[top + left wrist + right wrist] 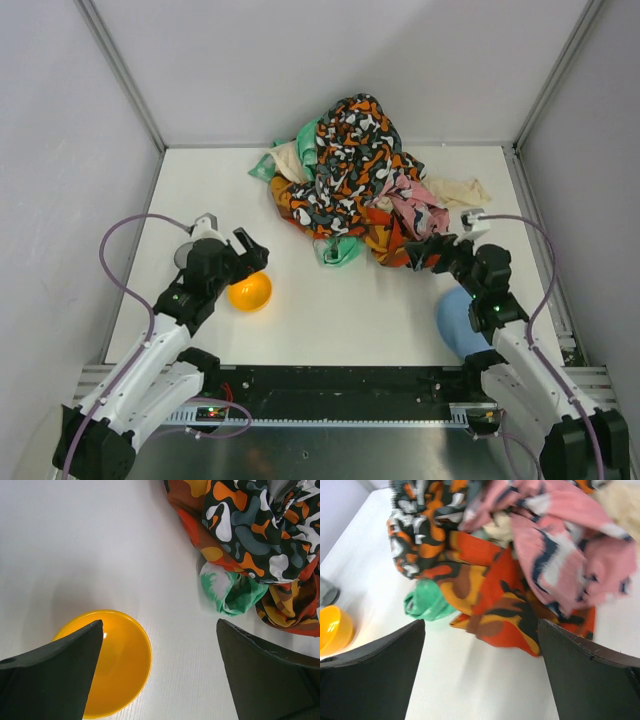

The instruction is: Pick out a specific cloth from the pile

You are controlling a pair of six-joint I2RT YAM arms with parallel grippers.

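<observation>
Black cloth was not seen in pile (372, 205) ahead of right gripper (422, 250). Both it and left gripper (255, 255) were open, empty. Risk: patterned cloth (350, 150) grabbed instead.

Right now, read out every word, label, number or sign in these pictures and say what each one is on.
No text can be read anywhere.
The pile of cloths shows only blotchy prints, no letters.
The yellow bowl, the blue plate and the white table are plain.
The small circuit board at the near edge is too small to read.
</observation>
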